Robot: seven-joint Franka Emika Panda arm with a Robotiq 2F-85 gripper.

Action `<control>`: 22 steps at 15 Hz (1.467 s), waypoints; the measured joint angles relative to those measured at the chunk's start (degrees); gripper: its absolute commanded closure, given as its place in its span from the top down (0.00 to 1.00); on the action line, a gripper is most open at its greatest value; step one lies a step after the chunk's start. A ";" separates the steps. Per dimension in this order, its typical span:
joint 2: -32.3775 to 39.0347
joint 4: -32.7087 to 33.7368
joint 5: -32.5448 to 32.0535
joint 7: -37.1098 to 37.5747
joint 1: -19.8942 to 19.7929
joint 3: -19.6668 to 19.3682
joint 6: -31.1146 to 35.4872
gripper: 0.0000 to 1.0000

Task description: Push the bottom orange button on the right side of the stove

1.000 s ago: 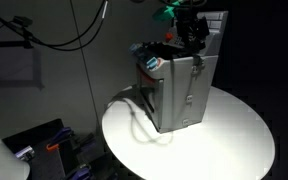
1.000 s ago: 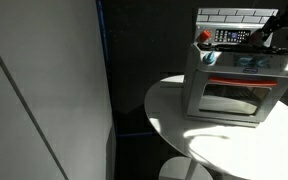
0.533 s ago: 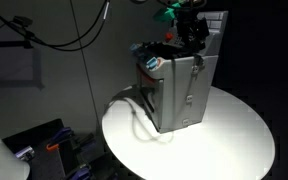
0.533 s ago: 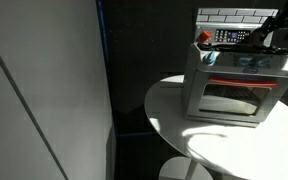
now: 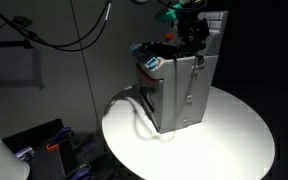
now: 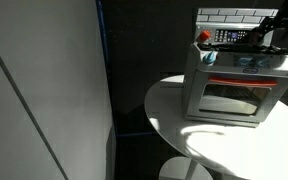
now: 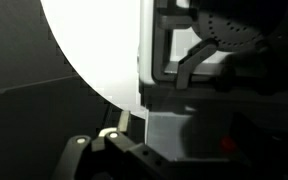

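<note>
— Upon the round white table [image 5: 239, 150], right of centre in both exterior views: small boxy grey toy stove [image 5: 184, 95]. Stands upright, with the white tile-patterned back panel [image 6: 229, 14] rising behind at the upper right of the frame.

— And on top?

— Red round knob [image 6: 204, 37] at the stove's upper left corner (seen from the front), dark cooktop [image 6: 234, 38] just beside. Below, glass-fronted oven door [image 6: 234, 98], facing the camera.

— Whereabouts of the black robot gripper [image 5: 194, 42]?

— Upper middle of the frame, low over the stove's top, just before the back panel. Touching or not: impossible to say. Seen from the front, only a dark arm [image 6: 279, 22] entering at the upper right corner.

— Fingers spread or pressed together?

— Cannot tell. Nothing but a dark mass on a dark background, with a green glow [image 5: 169, 12] just above.

— Anything from the wrist view?

— Mostly black. Bright table surface at upper left, grey stove edges at right, small red spot [image 7: 226, 146] at lower right, too dim to identify.

— Anything else?

— Thin cable shadow [image 5: 132, 112] looping on the table, left of the stove.
</note>
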 measured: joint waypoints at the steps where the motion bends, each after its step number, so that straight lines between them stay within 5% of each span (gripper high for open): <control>1: 0.24 0.26 0.01 0.01 0.01 0.00 0.00 1.00; 22: 2.77 3.12 0.04 1.01 0.23 -0.06 0.00 1.00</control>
